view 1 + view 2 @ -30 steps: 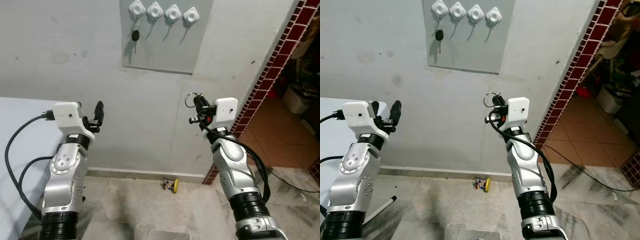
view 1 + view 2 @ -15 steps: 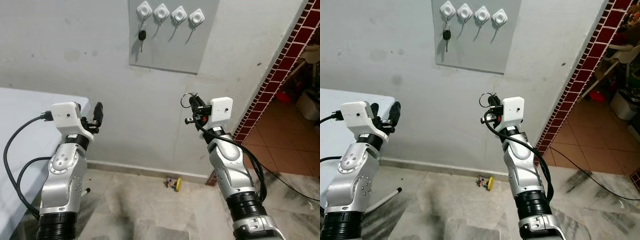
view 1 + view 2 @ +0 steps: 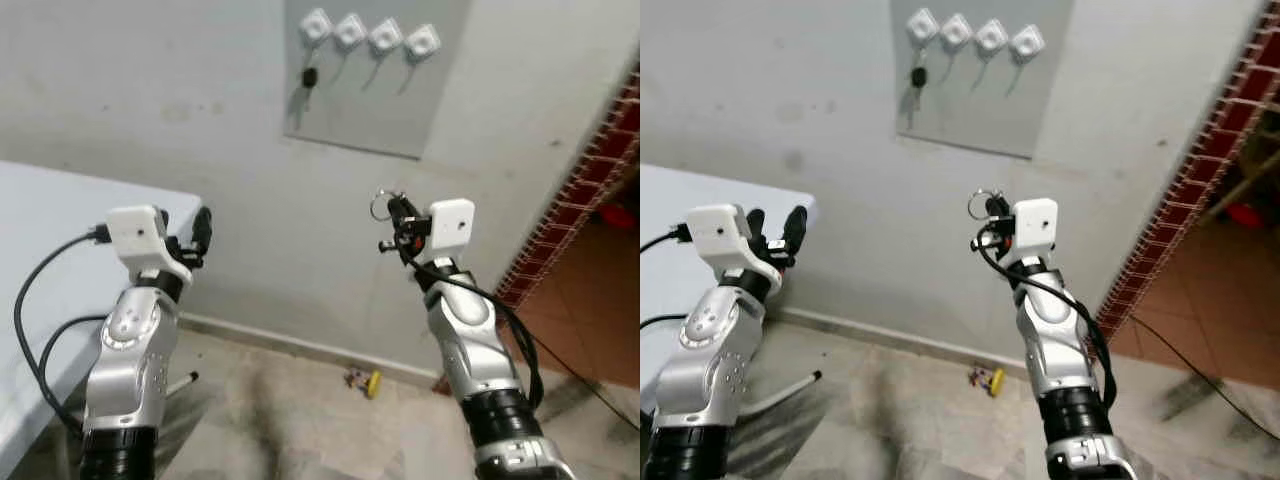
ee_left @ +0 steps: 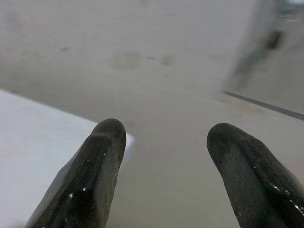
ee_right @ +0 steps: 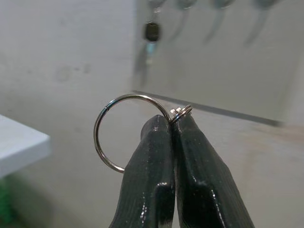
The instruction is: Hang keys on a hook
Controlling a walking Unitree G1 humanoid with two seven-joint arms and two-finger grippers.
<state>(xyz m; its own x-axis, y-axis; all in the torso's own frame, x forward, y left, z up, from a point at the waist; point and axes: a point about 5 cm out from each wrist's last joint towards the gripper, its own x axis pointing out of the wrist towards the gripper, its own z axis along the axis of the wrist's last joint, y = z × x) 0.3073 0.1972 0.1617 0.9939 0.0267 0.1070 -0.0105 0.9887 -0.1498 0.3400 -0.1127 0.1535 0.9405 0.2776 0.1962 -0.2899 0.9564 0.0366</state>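
A grey wall panel [image 3: 380,100] with four white hooks [image 3: 368,33] is hanging above the two raised arms, the right gripper [image 5: 172,124] pinching a key ring [image 5: 118,130] in closed jaws well below the hooks, the left gripper [image 4: 164,142] gaping empty.

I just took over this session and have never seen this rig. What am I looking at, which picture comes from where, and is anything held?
This is a walking humanoid robot with two silver arms, facing a grey wall. The two wide pictures come from its head camera, looking forward and down. The close-ups come from cameras on each wrist, looking along that arm's two black fingers.

The right tool is shut on a key ring, raised in front of the wall. The left tool is open and holds nothing, with a white table beside it.

High on the wall, a grey panel carries four white hooks. A dark key already hangs from the leftmost; the other three look free. Something small lies on the floor, too blurred to tell.
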